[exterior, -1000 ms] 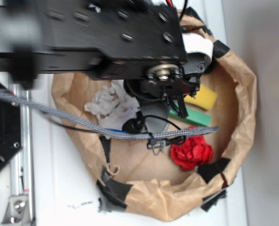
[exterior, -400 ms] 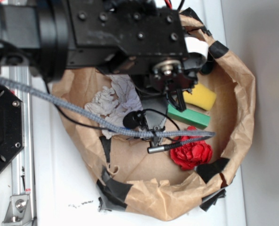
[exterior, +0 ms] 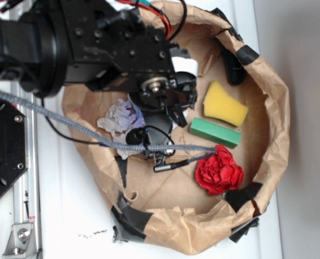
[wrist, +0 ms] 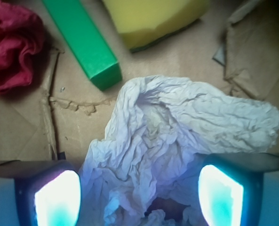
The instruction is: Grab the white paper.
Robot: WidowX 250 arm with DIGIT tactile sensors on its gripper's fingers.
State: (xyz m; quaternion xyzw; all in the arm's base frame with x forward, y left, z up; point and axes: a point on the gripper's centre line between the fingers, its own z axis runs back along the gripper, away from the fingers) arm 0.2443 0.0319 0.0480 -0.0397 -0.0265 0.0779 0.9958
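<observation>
The white paper (wrist: 177, 136), a big crumpled off-white wad, lies on the brown paper floor and fills the middle of the wrist view. In the exterior view the white paper (exterior: 116, 120) shows partly from under the black arm. My gripper (wrist: 139, 197) is open, its two glowing pads (wrist: 59, 200) wide apart at the frame's bottom corners, with the wad's near part lying between them. From outside, the gripper (exterior: 173, 110) hangs low at the wad's right side, and the arm hides its fingers' gap.
A brown paper-lined basket (exterior: 281, 129) with black tape patches holds everything. A yellow sponge (exterior: 224, 103), a green block (exterior: 215, 133) and a red crumpled paper ball (exterior: 219, 170) lie to the right of the wad. A grey cable (exterior: 68, 124) crosses in front.
The arm has swung left, away from the yellow sponge and the green block, and now sits over the white paper's right part. The sponge and block are uncovered.
</observation>
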